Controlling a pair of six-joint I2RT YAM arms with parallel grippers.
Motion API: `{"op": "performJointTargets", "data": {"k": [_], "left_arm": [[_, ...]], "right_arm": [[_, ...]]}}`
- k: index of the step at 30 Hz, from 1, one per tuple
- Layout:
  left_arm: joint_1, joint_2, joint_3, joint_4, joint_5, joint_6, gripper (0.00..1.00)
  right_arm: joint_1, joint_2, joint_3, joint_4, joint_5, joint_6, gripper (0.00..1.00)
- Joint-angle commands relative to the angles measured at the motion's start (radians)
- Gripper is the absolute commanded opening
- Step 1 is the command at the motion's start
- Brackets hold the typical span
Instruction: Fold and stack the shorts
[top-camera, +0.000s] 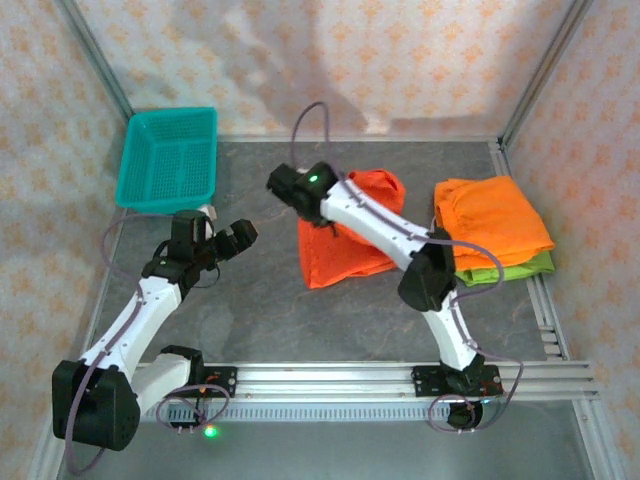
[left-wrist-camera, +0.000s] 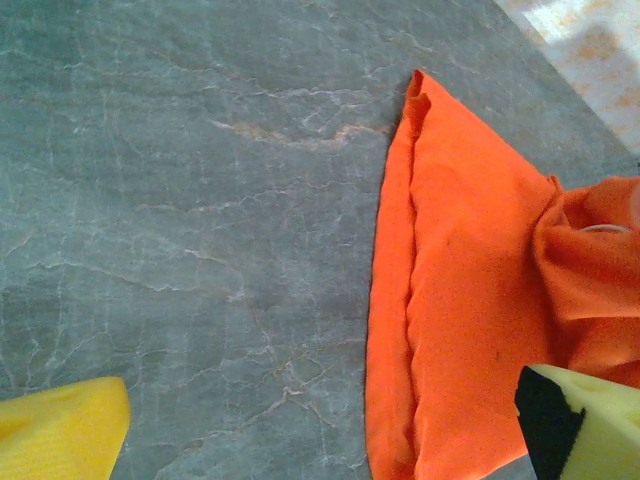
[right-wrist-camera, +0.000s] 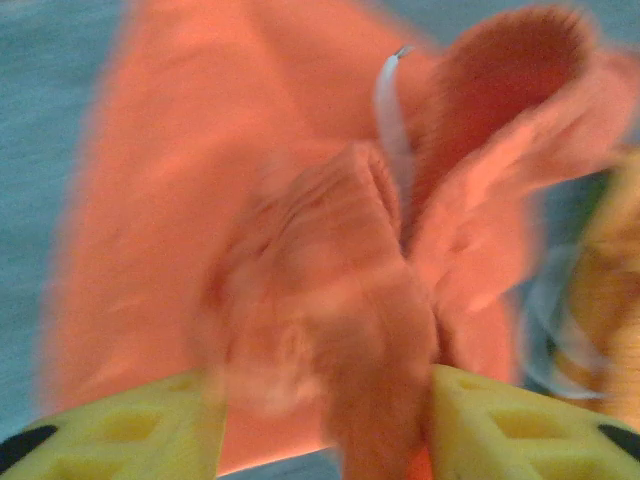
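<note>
Orange shorts (top-camera: 340, 250) lie half-folded to the right of the basket (top-camera: 170, 160), and the folded stack (top-camera: 495, 225) sits farther right. The right gripper (right-wrist-camera: 325, 410) has bunched waistband between its fingers; I cannot tell whether it clamps. The left gripper (top-camera: 238, 236) gapes wide, holding nothing. Cloth may snag on a lifting finger and drag the fold open.

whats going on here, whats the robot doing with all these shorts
The right claw is over a bunched pair of orange shorts in the middle of the table, with fabric between its fingers. The blur hides whether it is gripping. The left claw hangs open above the table just left of them. At the right, a folded orange pair lies on top of the lime green shorts.
</note>
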Motion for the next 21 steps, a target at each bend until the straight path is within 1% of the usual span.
{"op": "performJointTargets", "data": {"k": [1, 2, 3, 5, 7, 10, 12, 14, 16, 18, 20, 21], "left_arm": [[-0.003, -0.063, -0.007, 0.041, -0.046, -0.032, 1.00], [-0.003, -0.074, -0.006, 0.039, -0.046, -0.031, 1.00], [-0.003, -0.084, -0.003, 0.039, -0.042, -0.032, 1.00], [-0.003, -0.088, 0.005, 0.047, -0.019, -0.040, 1.00], [-0.004, -0.072, 0.015, 0.074, 0.030, -0.057, 1.00], [-0.025, -0.012, 0.050, 0.108, 0.111, -0.082, 1.00], [-0.069, 0.042, 0.096, 0.092, 0.127, -0.082, 1.00], [-0.124, 0.104, 0.155, 0.057, 0.119, -0.077, 0.99], [-0.172, 0.184, 0.213, 0.004, 0.099, -0.081, 0.94], [-0.200, 0.259, 0.253, -0.025, 0.084, -0.092, 0.88], [-0.217, 0.330, 0.268, -0.019, 0.073, -0.119, 0.84], [-0.223, 0.368, 0.272, 0.002, 0.076, -0.142, 0.80]], "right_arm": [[-0.025, -0.083, -0.043, 0.182, -0.422, 0.066, 0.64], [-0.033, -0.130, -0.091, 0.238, -0.473, 0.075, 0.67], [-0.048, -0.187, -0.155, 0.302, -0.518, 0.092, 0.74], [-0.091, -0.297, -0.281, 0.397, -0.571, 0.119, 0.81], [-0.153, -0.406, -0.419, 0.484, -0.610, 0.144, 0.81], [-0.258, -0.507, -0.565, 0.547, -0.613, 0.169, 0.82], [-0.324, -0.535, -0.624, 0.564, -0.625, 0.174, 0.82], [-0.369, -0.547, -0.671, 0.578, -0.634, 0.178, 0.83], [-0.395, -0.549, -0.708, 0.589, -0.618, 0.177, 0.83], [-0.397, -0.544, -0.725, 0.593, -0.563, 0.170, 0.83], [-0.397, -0.534, -0.722, 0.607, -0.537, 0.162, 0.83], [-0.397, -0.519, -0.702, 0.604, -0.521, 0.150, 0.83]]}}
